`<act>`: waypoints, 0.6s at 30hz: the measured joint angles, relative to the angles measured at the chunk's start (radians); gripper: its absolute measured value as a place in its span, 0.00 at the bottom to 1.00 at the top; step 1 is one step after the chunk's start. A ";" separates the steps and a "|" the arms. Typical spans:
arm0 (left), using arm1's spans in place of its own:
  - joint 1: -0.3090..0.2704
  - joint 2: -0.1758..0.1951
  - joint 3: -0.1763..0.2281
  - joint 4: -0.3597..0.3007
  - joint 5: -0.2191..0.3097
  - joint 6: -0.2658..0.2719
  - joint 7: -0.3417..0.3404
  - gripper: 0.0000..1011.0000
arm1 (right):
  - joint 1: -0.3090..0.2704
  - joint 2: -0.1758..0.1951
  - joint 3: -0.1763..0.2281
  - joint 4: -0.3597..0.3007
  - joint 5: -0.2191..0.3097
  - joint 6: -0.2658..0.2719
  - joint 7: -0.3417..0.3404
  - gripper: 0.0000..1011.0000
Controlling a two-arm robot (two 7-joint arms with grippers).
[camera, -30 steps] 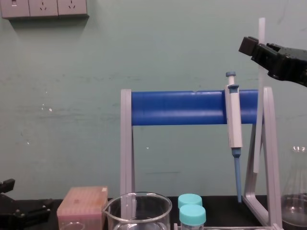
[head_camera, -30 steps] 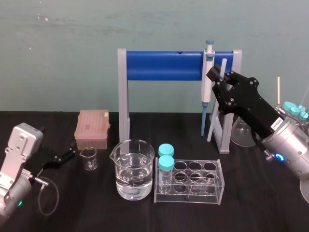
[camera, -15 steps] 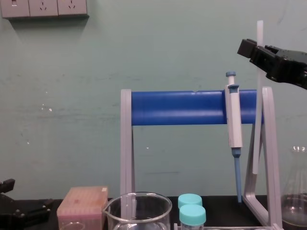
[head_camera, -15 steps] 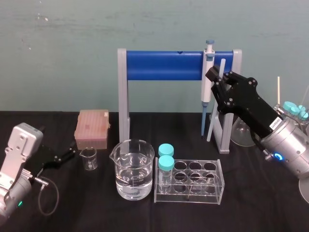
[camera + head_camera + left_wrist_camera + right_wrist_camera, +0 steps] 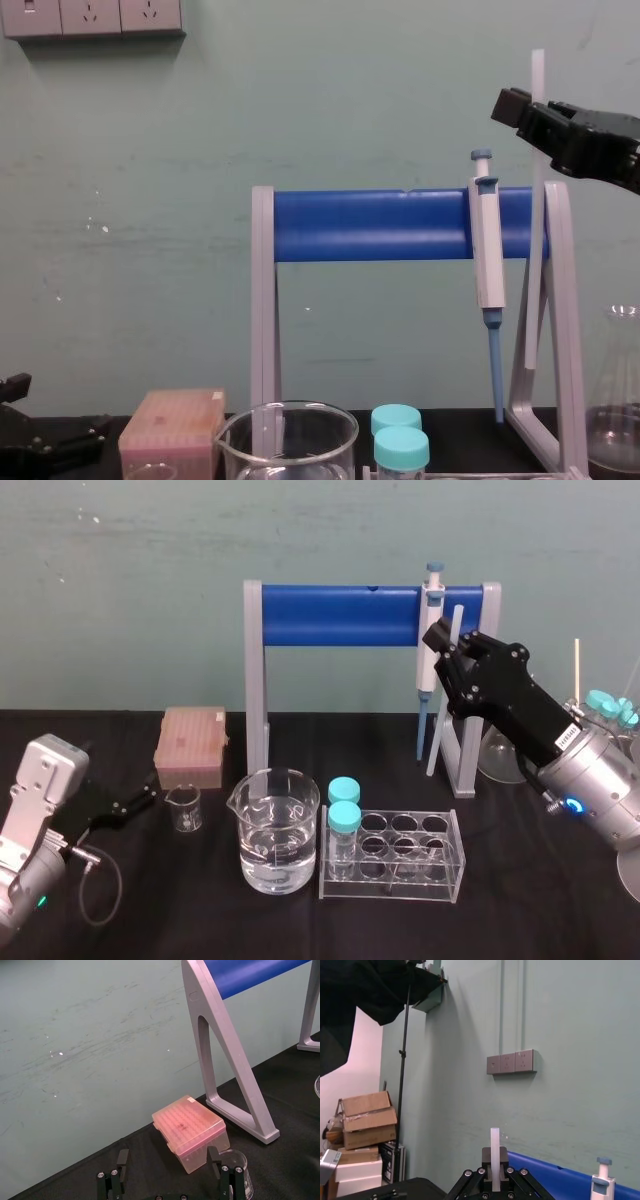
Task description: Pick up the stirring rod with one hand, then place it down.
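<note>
Two fingers of my right gripper (image 5: 447, 645) pinch the stirring rod (image 5: 437, 742) near its top, at my 1 o'clock. It hangs almost upright, clear of the table. The pipette (image 5: 431, 605) hangs on the rack (image 5: 340, 615), crowding the rod's 9 o'clock. My left gripper (image 5: 140, 802) rests at 9 o'clock, spread and empty, beside a small beaker (image 5: 184, 808).

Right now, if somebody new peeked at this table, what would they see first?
The right gripper, up in the air by the right end of the blue rack, pinching a thin white stirring rod nearly upright beside the hanging pipette. Next, the big glass beaker of clear liquid at the front middle. The left gripper rests open, low on the left.
</note>
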 joint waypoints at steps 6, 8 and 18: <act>0.000 0.000 0.000 0.000 0.000 0.000 0.000 0.99 | 0.002 0.016 -0.012 0.016 0.052 0.030 0.059 0.07; 0.000 0.000 0.000 0.000 0.000 0.000 0.000 0.99 | 0.001 0.029 -0.023 0.024 0.074 0.041 0.090 0.07; 0.000 0.000 0.000 0.000 0.000 0.000 0.000 0.99 | -0.007 0.055 -0.074 0.079 0.096 0.067 0.118 0.07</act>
